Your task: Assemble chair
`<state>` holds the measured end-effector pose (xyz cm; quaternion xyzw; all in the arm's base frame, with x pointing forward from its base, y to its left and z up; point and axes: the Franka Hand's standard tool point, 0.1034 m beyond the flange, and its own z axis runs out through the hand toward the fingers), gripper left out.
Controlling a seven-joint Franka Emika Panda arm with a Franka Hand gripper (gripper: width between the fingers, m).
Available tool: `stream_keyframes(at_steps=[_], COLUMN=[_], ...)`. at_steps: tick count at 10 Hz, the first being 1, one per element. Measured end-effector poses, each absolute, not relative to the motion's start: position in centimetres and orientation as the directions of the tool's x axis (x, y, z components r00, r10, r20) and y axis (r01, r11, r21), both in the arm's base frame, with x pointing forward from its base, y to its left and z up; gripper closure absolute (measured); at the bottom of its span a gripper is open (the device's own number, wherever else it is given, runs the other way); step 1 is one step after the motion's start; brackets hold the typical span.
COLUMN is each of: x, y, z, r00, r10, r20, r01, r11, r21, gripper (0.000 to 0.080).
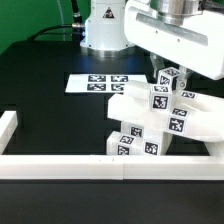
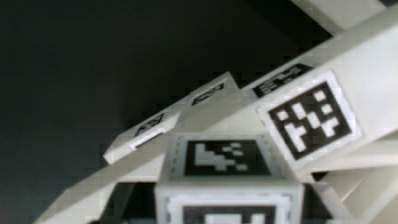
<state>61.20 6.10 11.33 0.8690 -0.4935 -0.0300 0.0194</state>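
We're right up against the chair [image 2: 267,150] here, white blocky parts filling the frame against a dark background. We've got one large black-and-white tag [image 2: 313,117] on a slanted white face, three smaller tags [image 2: 210,93] on the bar beyond it, and another tag [image 2: 221,155] facing us on a block, all somewhat blurred.

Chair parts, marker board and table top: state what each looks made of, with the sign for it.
Chair parts: apparently rigid white plastic, matte, with blocky moulded edges; the black-and-white tags look like flat printed stickers.
Marker board: thin, flat, white, perhaps card or plastic sheet; cannot tell which.
Table top: black and dull, showing no reflections; possibly cloth or matte laminate.
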Motion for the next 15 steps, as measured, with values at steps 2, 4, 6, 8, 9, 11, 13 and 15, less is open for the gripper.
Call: stream_keyframes(at_steps=[2,4,6,8,9,11,13,15], x=[61.19,61.19,61.18,61.19,61.19,61.20,61.24,61.24], y=[6.19,6.23,6.21,6.14,6.07,6.07,6.12,6.08], z=[11.33,11.33,11.33,11.36,11.36,11.36,11.40,11.35], r00=[0.418,0.368,0.404,0.421,0.524,0.656,0.777,0.875], r10=[-0.908,-0.930,-0.914,-0.907,-0.851,-0.754,-0.628,-0.481], r20=[-0.027,-0.023,-0.026,-0.027,-0.032,-0.042,-0.051,-0.057], r01=[-0.905,-0.927,-0.912,-0.904,-0.848,-0.751,-0.626,-0.480], r11=[-0.419,-0.368,-0.405,-0.421,-0.525,-0.657,-0.778,-0.877], r21=[0.066,0.067,0.067,0.068,0.066,0.060,0.051,0.041], gripper=[0.0518,0.0518,0.0515,0.0297,0.0177,0.0158,0.0151,0.0150])
